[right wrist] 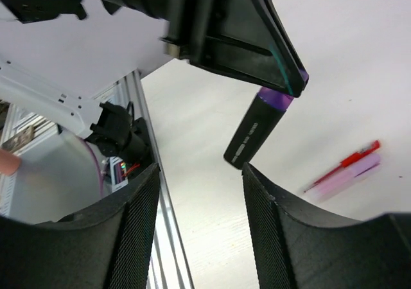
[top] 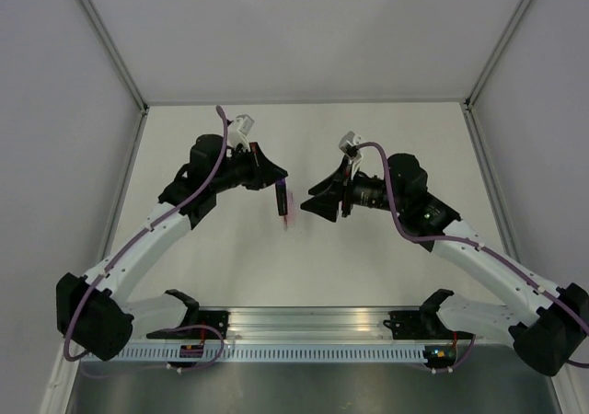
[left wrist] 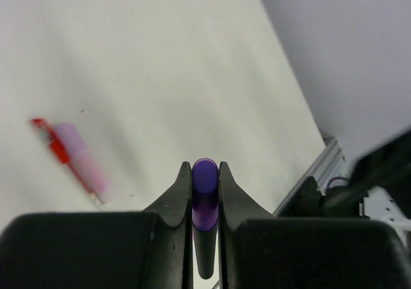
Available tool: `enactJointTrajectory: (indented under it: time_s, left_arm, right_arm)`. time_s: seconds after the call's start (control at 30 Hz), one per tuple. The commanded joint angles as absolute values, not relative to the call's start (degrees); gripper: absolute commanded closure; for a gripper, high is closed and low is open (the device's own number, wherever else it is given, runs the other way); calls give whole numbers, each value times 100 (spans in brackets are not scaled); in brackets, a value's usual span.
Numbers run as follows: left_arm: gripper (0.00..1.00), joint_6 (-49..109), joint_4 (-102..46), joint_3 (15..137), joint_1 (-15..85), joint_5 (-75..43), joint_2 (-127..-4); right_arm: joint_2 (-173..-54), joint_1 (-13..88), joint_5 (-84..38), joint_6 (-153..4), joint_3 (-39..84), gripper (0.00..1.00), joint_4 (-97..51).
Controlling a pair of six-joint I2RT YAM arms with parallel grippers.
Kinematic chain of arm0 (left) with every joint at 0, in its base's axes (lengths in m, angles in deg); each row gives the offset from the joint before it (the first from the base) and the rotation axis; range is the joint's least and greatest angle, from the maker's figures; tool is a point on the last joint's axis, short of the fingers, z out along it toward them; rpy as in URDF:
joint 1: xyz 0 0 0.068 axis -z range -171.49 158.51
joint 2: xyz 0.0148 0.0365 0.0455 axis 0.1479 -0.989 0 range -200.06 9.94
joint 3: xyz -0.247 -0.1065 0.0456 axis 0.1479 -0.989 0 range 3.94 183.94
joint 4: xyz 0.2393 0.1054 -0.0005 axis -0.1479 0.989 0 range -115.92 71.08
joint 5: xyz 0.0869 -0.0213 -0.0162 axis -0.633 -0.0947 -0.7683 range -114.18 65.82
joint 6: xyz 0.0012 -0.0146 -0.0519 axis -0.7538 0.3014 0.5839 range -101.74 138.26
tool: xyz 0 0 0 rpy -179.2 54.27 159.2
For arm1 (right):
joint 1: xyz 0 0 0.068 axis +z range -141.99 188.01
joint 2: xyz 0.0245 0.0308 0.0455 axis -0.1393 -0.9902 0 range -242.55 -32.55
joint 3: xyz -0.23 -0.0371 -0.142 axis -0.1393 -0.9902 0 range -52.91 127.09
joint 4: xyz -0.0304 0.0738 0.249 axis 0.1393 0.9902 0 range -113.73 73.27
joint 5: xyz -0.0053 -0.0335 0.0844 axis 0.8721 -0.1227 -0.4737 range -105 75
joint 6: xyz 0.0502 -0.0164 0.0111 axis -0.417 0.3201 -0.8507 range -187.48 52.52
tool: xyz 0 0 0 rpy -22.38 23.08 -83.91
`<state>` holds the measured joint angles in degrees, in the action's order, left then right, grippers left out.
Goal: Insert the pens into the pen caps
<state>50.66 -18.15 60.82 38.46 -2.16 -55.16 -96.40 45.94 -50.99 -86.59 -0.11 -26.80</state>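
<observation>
My left gripper (top: 279, 182) is shut on the dark purple-black pen (top: 281, 199) and holds it above the table, its black body hanging down. In the left wrist view the jaws (left wrist: 205, 168) pinch the pen's purple end (left wrist: 205, 196). The pink pen (left wrist: 85, 162) and the thinner red pen (left wrist: 54, 141) lie side by side on the table; they also show in the right wrist view as the pink pen (right wrist: 347, 180) and the red pen (right wrist: 350, 162). My right gripper (top: 309, 201) is open and empty, close to the right of the held pen (right wrist: 255, 127). I can make out no loose caps.
A slotted aluminium rail (top: 313, 327) runs along the table's near edge between the two arm bases. Pale walls with metal frame posts (top: 115, 55) enclose the white table (top: 386, 267) on three sides.
</observation>
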Motion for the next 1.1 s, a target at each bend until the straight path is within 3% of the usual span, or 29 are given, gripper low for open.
enactJointTrajectory:
  time_s: [0.0,0.17,0.37,0.97,1.07]
  left_arm:
    - [98,4621,-1265,6177,3435,-97,-6027]
    - [98,4428,-1143,6396,3285,-509,-7089]
    - [98,4454,-1300,6519,3215,-1081,-8136]
    - [98,4779,-1907,6581,2934,-1266,-9368]
    - [90,4840,-1915,6607,2925,-1336,-9430]
  right_arm:
    - [-9214,4642,-4017,-8400,-157,40,-2515]
    - [-9266,4624,-2960,-8374,-342,39,-2391]
    - [-9188,4624,-3135,-8409,-483,39,-2409]
    - [-8941,4624,-2986,-8365,-791,38,-2531]
    - [-8950,4624,-2994,-8365,-782,38,-2514]
